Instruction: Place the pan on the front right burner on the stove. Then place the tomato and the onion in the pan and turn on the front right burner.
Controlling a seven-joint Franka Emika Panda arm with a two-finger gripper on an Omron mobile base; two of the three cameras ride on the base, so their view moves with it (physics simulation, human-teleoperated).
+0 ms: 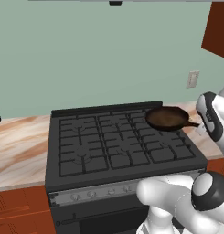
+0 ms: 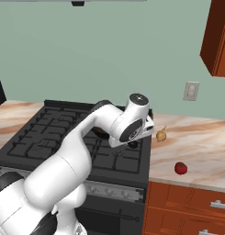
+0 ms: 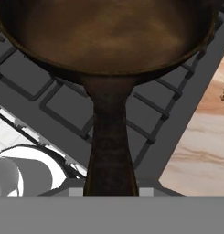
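My gripper (image 3: 110, 189) is shut on the end of the long handle of the pan (image 3: 109, 36), a dark brown skillet. In the left base view the pan (image 1: 167, 118) is over the right rear grates of the stove (image 1: 86, 146), with my gripper (image 1: 201, 128) just off its right edge. The front right burner (image 1: 166, 151) lies bare in front of the pan. On the counter right of the stove lie the tan onion (image 2: 161, 135) and, nearer the front edge, the red tomato (image 2: 180, 168). In the right base view my arm hides most of the pan.
A silver strip of knobs (image 1: 99, 192) runs along the stove front. Marble counter (image 2: 201, 147) extends to the right and counter (image 1: 17, 146) to the left. A wall outlet (image 2: 191, 91) and a brown upper cabinet (image 2: 219, 41) are at the right.
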